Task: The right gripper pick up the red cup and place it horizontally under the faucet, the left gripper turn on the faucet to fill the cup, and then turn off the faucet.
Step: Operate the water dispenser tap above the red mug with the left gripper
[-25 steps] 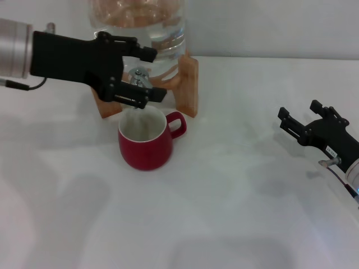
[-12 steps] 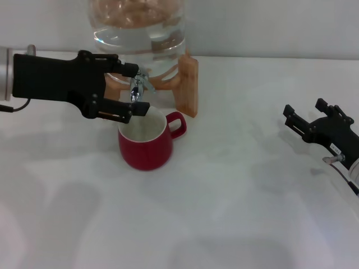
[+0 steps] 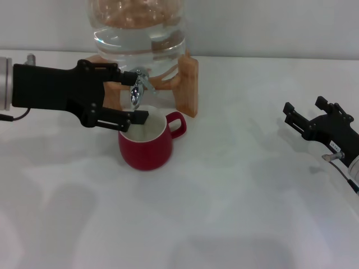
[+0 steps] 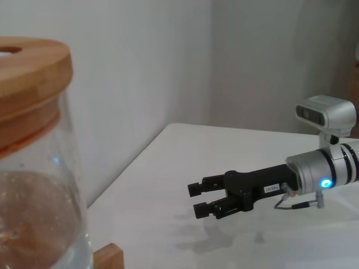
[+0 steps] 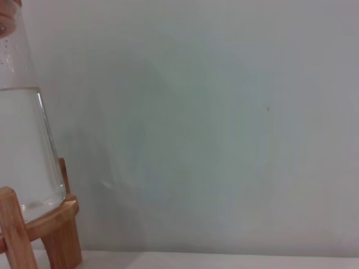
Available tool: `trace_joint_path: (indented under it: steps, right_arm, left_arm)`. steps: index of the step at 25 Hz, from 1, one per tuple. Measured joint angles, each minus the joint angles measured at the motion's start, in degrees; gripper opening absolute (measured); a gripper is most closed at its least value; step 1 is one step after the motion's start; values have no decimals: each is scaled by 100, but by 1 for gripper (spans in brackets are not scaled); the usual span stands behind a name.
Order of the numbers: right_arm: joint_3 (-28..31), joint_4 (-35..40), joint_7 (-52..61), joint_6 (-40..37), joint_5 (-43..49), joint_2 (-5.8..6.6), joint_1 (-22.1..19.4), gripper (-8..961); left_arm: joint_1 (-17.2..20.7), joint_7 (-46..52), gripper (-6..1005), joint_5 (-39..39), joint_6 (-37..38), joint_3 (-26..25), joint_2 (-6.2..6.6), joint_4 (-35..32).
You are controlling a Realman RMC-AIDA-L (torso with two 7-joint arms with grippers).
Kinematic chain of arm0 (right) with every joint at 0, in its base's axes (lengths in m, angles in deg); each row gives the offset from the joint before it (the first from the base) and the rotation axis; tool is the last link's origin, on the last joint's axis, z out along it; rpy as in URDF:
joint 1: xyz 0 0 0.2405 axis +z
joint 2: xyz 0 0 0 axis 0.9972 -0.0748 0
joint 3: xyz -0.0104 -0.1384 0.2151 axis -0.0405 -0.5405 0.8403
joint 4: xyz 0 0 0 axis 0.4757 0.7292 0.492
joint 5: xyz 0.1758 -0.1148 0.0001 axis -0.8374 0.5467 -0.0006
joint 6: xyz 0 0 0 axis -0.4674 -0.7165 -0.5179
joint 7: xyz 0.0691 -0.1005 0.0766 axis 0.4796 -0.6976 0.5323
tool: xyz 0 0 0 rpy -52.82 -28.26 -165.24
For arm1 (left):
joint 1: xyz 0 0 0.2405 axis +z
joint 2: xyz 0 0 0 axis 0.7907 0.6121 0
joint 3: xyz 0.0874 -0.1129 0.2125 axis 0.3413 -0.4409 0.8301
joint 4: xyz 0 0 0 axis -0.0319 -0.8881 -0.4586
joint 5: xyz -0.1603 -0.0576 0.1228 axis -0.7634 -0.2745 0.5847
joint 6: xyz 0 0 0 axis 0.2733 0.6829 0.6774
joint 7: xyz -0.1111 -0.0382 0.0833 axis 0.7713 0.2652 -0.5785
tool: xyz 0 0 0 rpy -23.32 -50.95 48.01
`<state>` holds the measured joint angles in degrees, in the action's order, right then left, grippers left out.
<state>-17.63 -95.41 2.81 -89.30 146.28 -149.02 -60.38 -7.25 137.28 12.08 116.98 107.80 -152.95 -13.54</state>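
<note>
Red cup (image 3: 146, 147) sits upright beneath the faucet (image 3: 136, 89); my left gripper (image 3: 130, 96), prongs apart beside the lever, should clear straight back, right gripper (image 3: 303, 119) parked open

White table (image 3: 224, 213) carries the wooden stand (image 3: 188, 84) holding the water jug (image 3: 140, 28), with the red cup (image 3: 146, 143) upright just in front of the stand.

Glossy red cup (image 3: 146, 147), chrome faucet (image 3: 136, 92) (wooden stand (image 3: 189, 87))
</note>
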Motion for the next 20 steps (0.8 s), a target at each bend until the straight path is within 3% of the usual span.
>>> trace_joint_path:
  steps: [13,20]
  right_arm:
    - [-24,-4,1,-3,2,0,-15,858]
    - [-38,-5,1,-29,2,0,-21,858]
  left_arm:
    - [88,-4,886,85,-236,0,13,-227]
    - [-52,-53,886,362,-434,0,29,-432]
